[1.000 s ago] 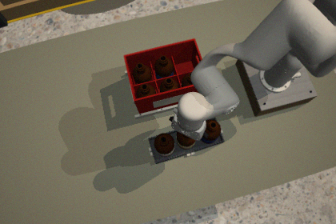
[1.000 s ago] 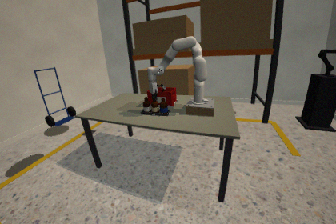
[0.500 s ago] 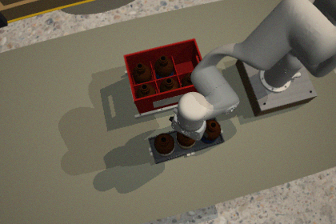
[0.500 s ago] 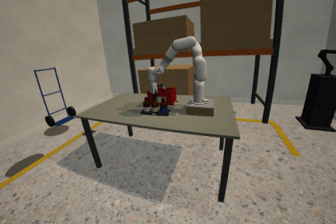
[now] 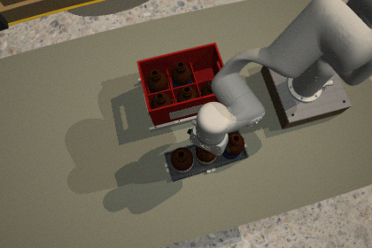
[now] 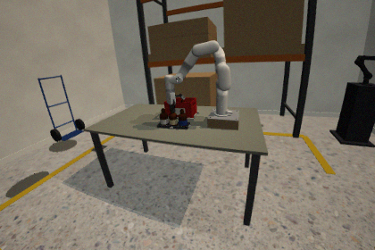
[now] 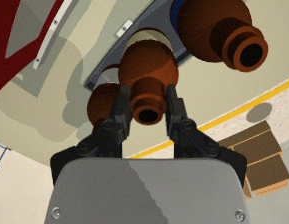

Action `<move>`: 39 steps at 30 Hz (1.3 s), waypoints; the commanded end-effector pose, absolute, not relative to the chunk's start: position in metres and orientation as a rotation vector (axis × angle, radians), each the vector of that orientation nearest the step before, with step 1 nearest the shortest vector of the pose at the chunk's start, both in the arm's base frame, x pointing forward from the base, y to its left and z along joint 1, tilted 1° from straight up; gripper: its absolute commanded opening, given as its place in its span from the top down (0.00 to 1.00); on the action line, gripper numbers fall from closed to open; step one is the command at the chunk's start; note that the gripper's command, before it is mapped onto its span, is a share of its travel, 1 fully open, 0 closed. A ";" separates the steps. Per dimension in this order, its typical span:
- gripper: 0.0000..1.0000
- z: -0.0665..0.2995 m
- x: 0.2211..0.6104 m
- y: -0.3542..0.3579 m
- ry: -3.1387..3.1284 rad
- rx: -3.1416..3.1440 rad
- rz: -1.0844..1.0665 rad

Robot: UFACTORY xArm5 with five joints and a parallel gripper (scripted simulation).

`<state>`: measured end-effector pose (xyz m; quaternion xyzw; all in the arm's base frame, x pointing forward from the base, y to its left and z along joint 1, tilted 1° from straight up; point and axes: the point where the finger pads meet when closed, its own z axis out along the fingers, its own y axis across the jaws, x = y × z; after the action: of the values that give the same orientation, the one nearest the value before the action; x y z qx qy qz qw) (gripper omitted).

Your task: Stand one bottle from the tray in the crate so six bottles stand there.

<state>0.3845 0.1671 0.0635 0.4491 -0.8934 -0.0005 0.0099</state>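
The red crate (image 5: 177, 55) (image 6: 189, 105) (image 7: 24, 16) holds several brown bottles; its back right cell (image 5: 205, 73) is empty. The grey tray (image 5: 200, 171) (image 7: 161, 4) lies in front of the crate with three brown bottles upright on it. My gripper (image 7: 148, 95) (image 6: 170, 105) is shut on the neck of the middle bottle (image 7: 149, 64) (image 5: 204, 156), which stands on the tray. The left bottle (image 5: 182, 158) (image 7: 100, 104) and the right bottle (image 5: 235, 143) (image 7: 213, 24) stand free on either side. In the top view my wrist hides the fingers.
The robot's base block (image 5: 310, 101) (image 6: 223, 121) stands right of the crate on the table (image 5: 66, 145) (image 6: 223, 139). The arm's forearm hangs over the crate's front right corner. A shelf rack with boxes (image 6: 263, 21) stands behind the table.
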 end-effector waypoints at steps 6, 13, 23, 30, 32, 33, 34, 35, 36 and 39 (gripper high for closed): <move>1.00 0.065 0.386 0.168 -2.792 1.403 -0.001; 1.00 0.066 0.386 0.168 -2.792 1.403 -0.001; 1.00 0.072 0.386 0.168 -2.792 1.404 -0.001; 1.00 0.079 0.386 0.168 -2.792 1.404 -0.001; 1.00 0.080 0.386 0.168 -2.792 1.404 -0.001; 1.00 0.080 0.386 0.168 -2.792 1.404 -0.001; 1.00 0.082 0.386 0.169 -2.792 1.404 -0.001; 1.00 0.083 0.386 0.169 -2.792 1.404 -0.001; 1.00 0.084 0.386 0.169 -2.792 1.404 -0.001; 1.00 0.088 0.386 0.169 -2.793 1.404 -0.001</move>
<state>0.3844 0.1681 0.0825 0.4491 -0.8934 -0.0005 0.0103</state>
